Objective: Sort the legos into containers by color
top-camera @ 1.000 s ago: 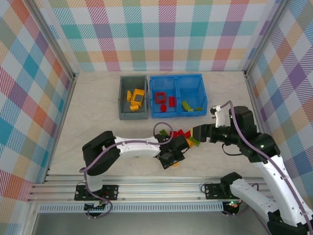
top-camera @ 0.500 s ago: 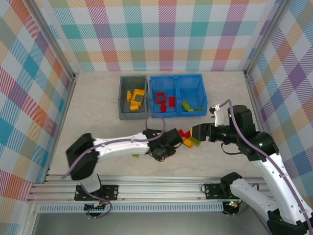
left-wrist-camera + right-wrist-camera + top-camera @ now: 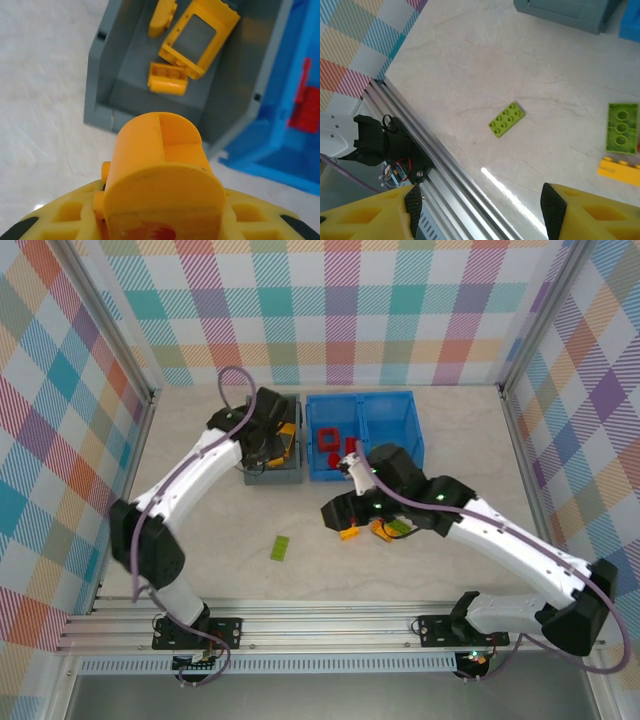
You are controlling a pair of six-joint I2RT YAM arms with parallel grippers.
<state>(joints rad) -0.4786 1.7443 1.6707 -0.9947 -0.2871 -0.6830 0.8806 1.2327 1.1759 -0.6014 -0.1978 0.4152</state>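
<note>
The left gripper (image 3: 266,437) was clamped on a round yellow-orange brick (image 3: 160,165), poised above the dark grey bin (image 3: 99,70) where other yellow bricks (image 3: 197,37) lay. In the wrist view the bin's open floor lay just ahead of the held brick, its long axis running near to far. The right gripper (image 3: 482,210), jaws wide and empty, hung over the table near a lime green plate (image 3: 506,119). It was the nearer arm to that plate.

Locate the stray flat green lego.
In the top view, the flat green lego lies alone on the table, nearer the arm bases than the grey bin and left of the right gripper. The right wrist view also shows it.
</note>
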